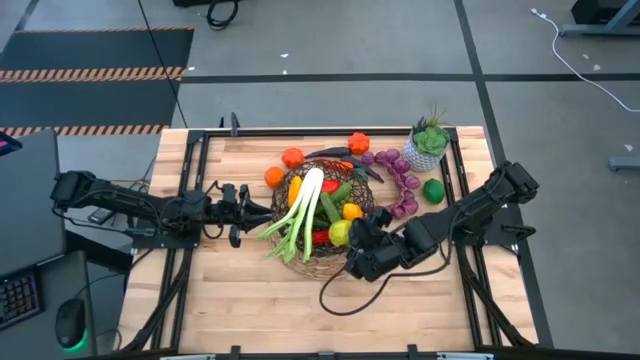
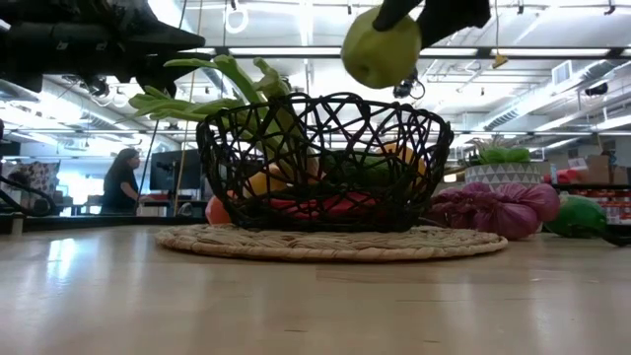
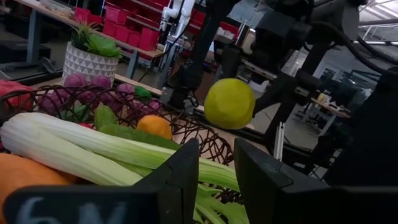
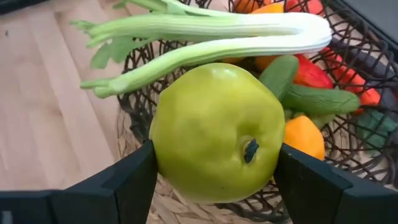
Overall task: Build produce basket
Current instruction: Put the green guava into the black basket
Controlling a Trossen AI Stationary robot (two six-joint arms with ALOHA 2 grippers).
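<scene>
My table [image 1: 210, 290] fills the middle of the high view, and the basket [image 1: 368, 192] sits at its centre, already holding a leek [image 1: 303, 205] that juts out over the left rim, plus cucumbers and peppers. To its upper right lies a curve of purple onions [image 1: 400, 180] with a green piece just beside them, and oranges [image 1: 292, 157] sit along the basket's upper edge, all still outside, so I judge the job partly done.

My right gripper [image 4: 214, 168] has its fingers opening around the apple [image 4: 214, 130], held above the basket's lower-right rim in the high view, clear of the wire; I read that as high carriage so the fruit can drop in without snagging. The leek takes most of the free room, so the open spot looks to be near the right side.

The left gripper [image 3: 214, 165] waits just left of the basket, fingers slightly apart and holding nothing. A potted plant [image 1: 428, 142] stands at the upper right, near the onions.
</scene>
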